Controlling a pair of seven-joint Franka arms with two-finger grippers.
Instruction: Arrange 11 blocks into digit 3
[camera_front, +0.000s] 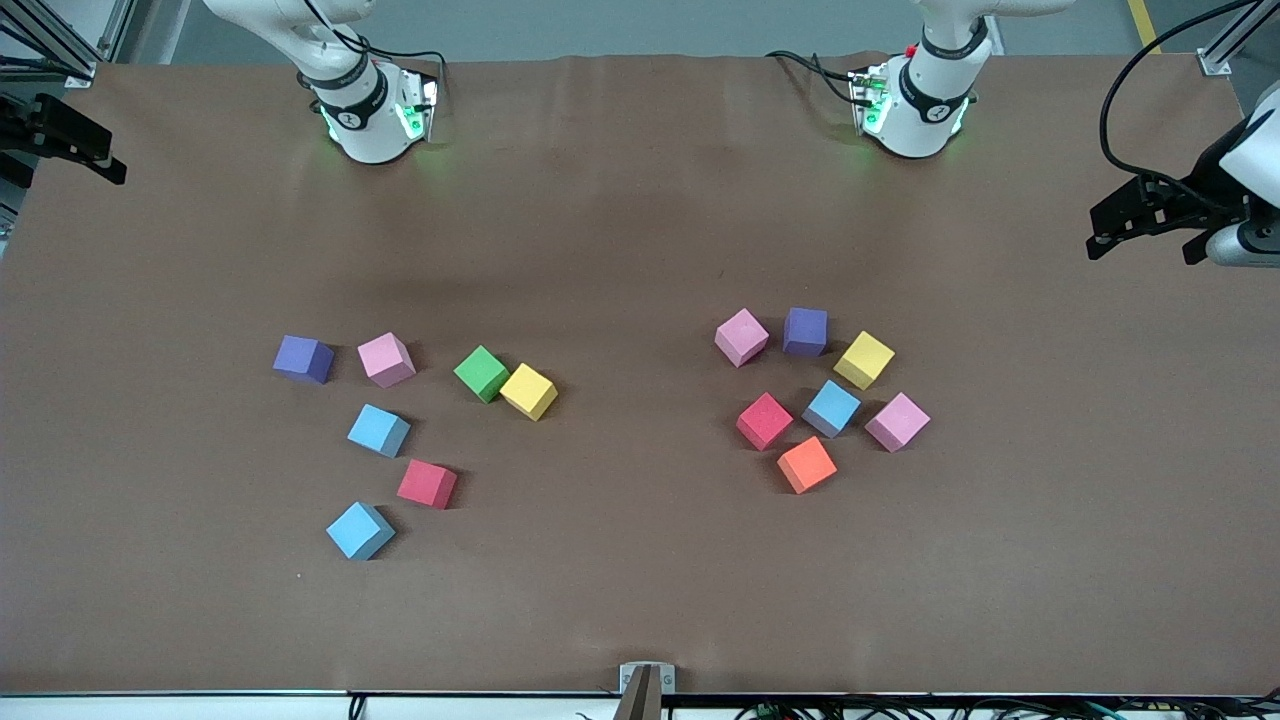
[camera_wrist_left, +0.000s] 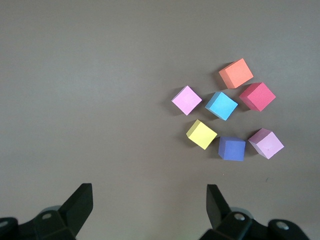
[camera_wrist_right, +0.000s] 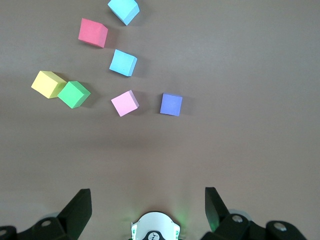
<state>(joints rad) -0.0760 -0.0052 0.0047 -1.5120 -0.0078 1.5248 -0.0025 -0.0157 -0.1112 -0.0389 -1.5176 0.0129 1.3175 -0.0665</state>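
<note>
Fourteen blocks (camera_front: 481, 373) scattered on surface (camera_front: 620, 250); left claw (camera_wrist_left: 150, 210), right claw (camera_wrist_right: 148, 210) wide open, empty. My worry: touching green-yellow pair shifts when gripped.

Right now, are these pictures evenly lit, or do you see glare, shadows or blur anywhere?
Front view: soft even light, short shadows beside each block, such as the green block; green lamp glow on the table by both arm bases. Both wrist views: sharp blocks, no glare, dark edges toward the corners.

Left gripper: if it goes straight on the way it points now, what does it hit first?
Likely bare table. The left gripper is open, pointing down, with only brown surface between its fingers. The nearest cube, the yellow block, sits off to one side, though depth is uncertain.
</note>
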